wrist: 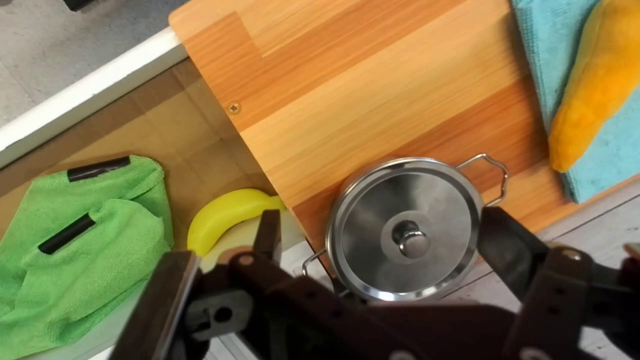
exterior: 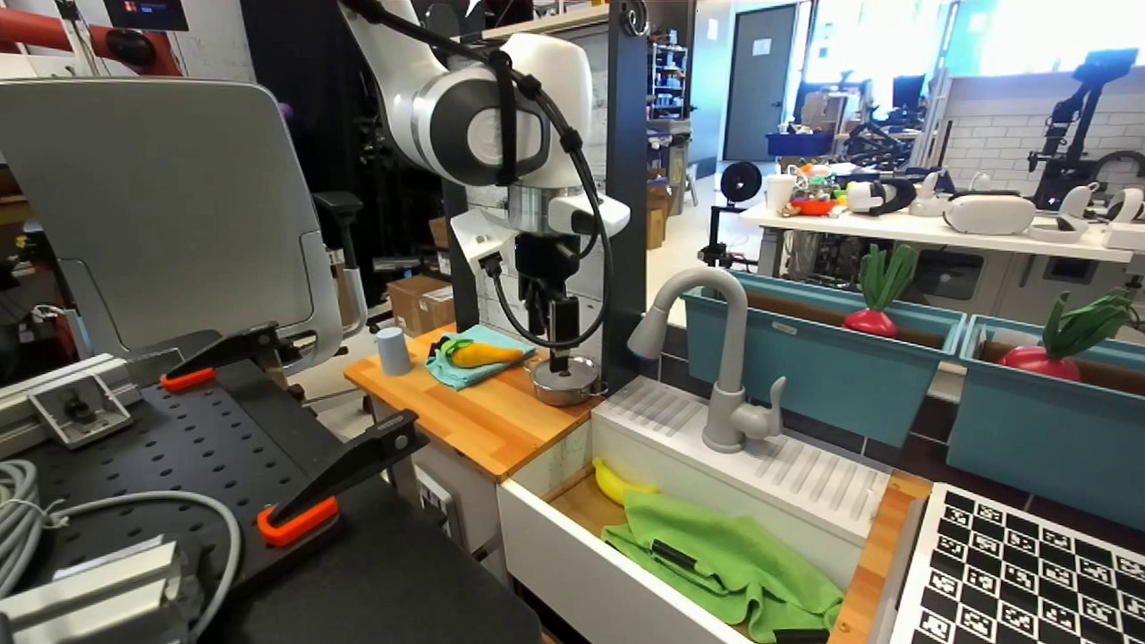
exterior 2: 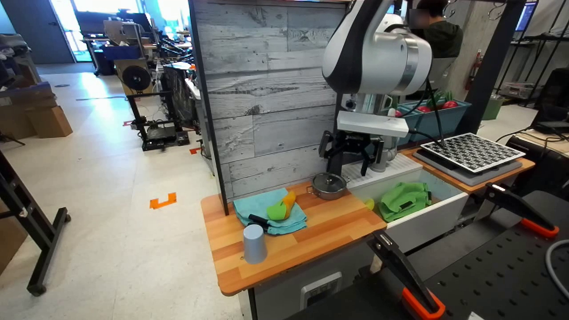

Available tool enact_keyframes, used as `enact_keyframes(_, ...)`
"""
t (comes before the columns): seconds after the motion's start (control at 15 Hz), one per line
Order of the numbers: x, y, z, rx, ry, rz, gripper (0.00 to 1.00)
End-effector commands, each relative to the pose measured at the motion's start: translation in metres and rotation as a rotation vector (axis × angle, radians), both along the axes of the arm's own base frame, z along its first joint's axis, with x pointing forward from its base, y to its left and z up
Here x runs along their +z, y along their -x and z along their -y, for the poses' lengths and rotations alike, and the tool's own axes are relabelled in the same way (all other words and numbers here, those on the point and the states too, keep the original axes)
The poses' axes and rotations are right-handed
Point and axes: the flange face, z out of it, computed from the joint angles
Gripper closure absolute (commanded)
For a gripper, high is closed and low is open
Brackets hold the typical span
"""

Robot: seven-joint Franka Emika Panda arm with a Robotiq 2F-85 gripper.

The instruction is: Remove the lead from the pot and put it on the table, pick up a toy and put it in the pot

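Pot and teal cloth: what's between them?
In the wrist view, a wire pot handle juts into the gap; past it, bare countertop up to the teal cloth.

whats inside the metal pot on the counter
The lid covers the pot, so whatever may be inside cannot be seen. All that shows there is the lid's metal top with its round knob.

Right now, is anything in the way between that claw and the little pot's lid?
Nothing visible stands between the gripper and the lid. In the wrist view the lid's knob shows uncovered between the open fingers, and an exterior view shows no object between the gripper and the pot.
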Motion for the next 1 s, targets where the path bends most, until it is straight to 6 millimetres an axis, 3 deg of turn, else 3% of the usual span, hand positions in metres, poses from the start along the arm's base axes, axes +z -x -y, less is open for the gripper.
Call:
enact_keyframes(0.0, -0.018, -0.019, -0.006, -0.035, 0.022, -0.005, 0.0)
enact_keyframes(0.67, -0.043, -0.037, -0.021, -0.073, 0.067, -0.018, 0.0)
enact_keyframes(0.73, -0.044, -0.038, -0.022, -0.074, 0.067, -0.022, 0.25)
enact_keyframes(0.8, -0.045, -0.04, -0.022, -0.071, 0.066, -0.028, 0.28)
enact_keyframes(0.93, -0.047, -0.041, -0.022, -0.072, 0.063, -0.042, 0.44)
